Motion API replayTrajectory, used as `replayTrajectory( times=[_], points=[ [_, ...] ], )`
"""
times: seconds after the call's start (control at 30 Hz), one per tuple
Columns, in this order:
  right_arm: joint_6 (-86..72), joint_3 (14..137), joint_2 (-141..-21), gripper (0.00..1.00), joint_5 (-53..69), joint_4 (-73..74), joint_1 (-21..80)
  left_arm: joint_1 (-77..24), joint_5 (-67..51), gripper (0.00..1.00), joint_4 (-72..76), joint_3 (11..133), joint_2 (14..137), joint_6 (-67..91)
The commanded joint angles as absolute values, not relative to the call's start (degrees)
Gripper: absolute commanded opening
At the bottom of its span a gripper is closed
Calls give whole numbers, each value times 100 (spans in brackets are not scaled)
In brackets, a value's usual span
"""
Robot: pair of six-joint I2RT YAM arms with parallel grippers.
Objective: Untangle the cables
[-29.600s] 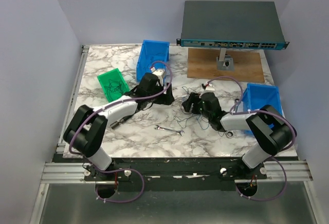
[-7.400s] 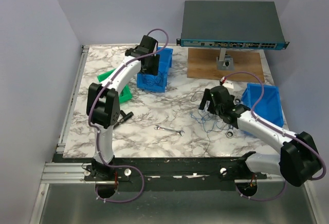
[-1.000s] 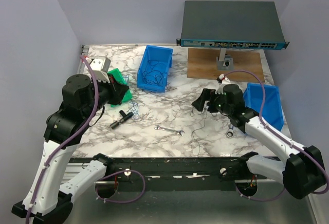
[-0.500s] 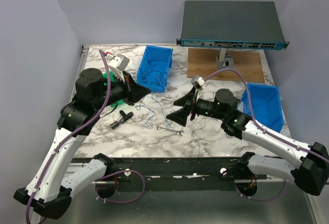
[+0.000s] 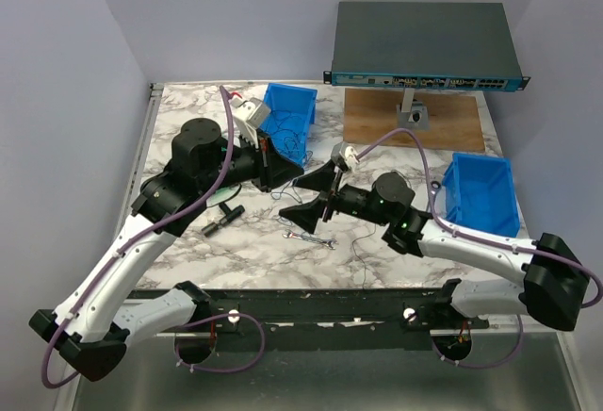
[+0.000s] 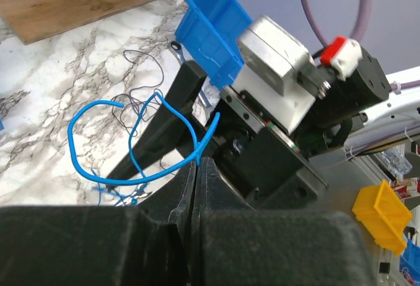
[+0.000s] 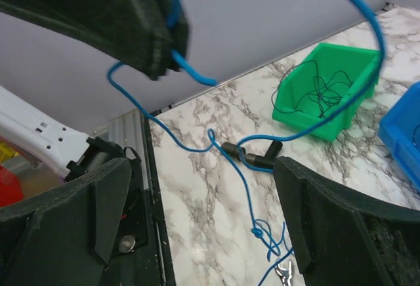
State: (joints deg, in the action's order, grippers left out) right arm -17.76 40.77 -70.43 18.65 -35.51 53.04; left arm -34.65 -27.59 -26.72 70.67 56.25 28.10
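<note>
**Q:** While the left gripper (image 6: pixel 195 166) keeps its fingers pressed together on the blue cable (image 6: pixel 70 138), where does the rest of it go?

**A:** It loops off the tips and drops toward 6 o'clock in the right wrist view. It ends in a small knot (image 7: pixel 258 232) low over the table (image 5: pixel 179 119). Black wires (image 6: pixel 134 99) lie there too, and whether they are caught in the blue one cannot be told.

**Q:** And the right gripper (image 5: pixel 300 197)?

**A:** It is spread wide and holds nothing. It sits at about 5 o'clock of the left one, very near (the strand shows between its fingers, depth unclear).

**Q:** What could go wrong?

**A:**
- The thin strand may slip from the tip pinch under a pull.
- Closing on two strands at once would tighten the knot.
- The crowded grippers may collide.
</note>
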Motion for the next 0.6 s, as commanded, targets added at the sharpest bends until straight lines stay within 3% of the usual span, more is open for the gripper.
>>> replayTrajectory(
  times=[0.0, 0.17, 0.27, 0.43, 0.57],
  points=[
    [-1572, 4250, -7226, 100, 1582, -4345, 5641, -3520, -2548, 0, -2343, 7057, 5712, 2950],
    [-1677, 4189, -7372, 96, 1161, -4652, 5907, -3533, -2437, 0, -2262, 7025, 5752, 3051],
    [-1811, 4214, -7489, 82, 725, -4777, 5989, -3533, -2404, 0, -2187, 6963, 5744, 3140],
    [-2030, 4339, -7682, 33, 279, -4816, 6027, -3533, -2149, 0, -2176, 6861, 5670, 3201],
    [-2147, 4372, -7766, 32, 19, -4921, 6041, -3531, -1905, 0, -2171, 6732, 5575, 3271]
  ],
)
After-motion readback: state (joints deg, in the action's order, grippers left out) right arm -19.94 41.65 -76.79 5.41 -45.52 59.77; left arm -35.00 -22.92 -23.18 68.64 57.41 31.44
